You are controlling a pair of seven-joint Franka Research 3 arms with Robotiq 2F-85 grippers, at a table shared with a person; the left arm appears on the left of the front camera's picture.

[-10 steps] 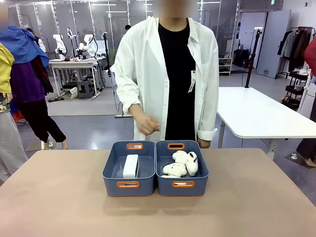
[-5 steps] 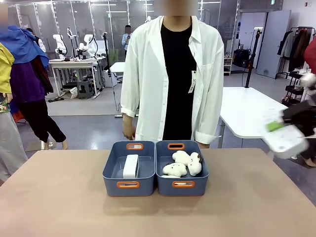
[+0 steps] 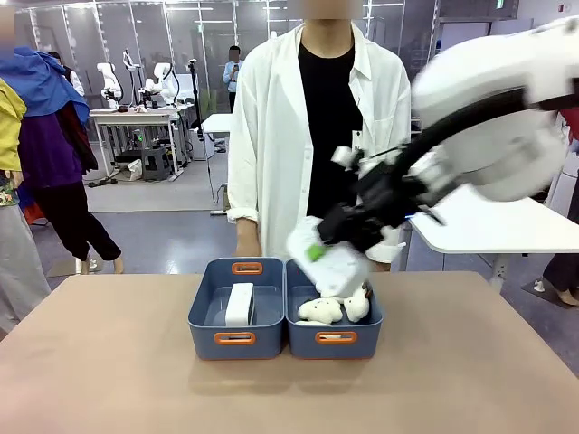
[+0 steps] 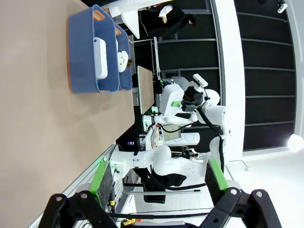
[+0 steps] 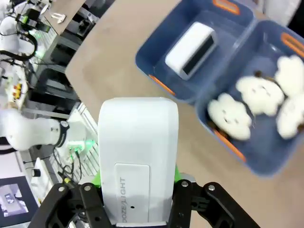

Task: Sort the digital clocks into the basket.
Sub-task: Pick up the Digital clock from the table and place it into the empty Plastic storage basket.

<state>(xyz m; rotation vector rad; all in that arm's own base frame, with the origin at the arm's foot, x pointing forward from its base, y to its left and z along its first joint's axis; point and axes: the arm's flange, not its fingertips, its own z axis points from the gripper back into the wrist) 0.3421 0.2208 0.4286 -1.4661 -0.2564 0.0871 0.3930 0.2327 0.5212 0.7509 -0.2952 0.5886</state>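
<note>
Green pads of the left gripper (image 4: 158,178) stand wide with nothing between them, well back from the bins. Left blue basket (image 3: 204,318) holds one digital clock (image 3: 240,303). Right gripper (image 3: 336,237) clamps the second clock (image 3: 331,264), tilted, above the right bin (image 3: 373,324) of plush toys (image 3: 321,310). Risk: a release here would drop it among the toys. Person (image 3: 312,136) stands just beyond.

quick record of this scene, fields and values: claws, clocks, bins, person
left claw: open, empty, far from the bins
right claw: shut on held clock
held clock: in the air, blurred, above right bin in the front view
second clock: lying in left bin
right bin: holds plush toys
person: standing behind both bins
</note>
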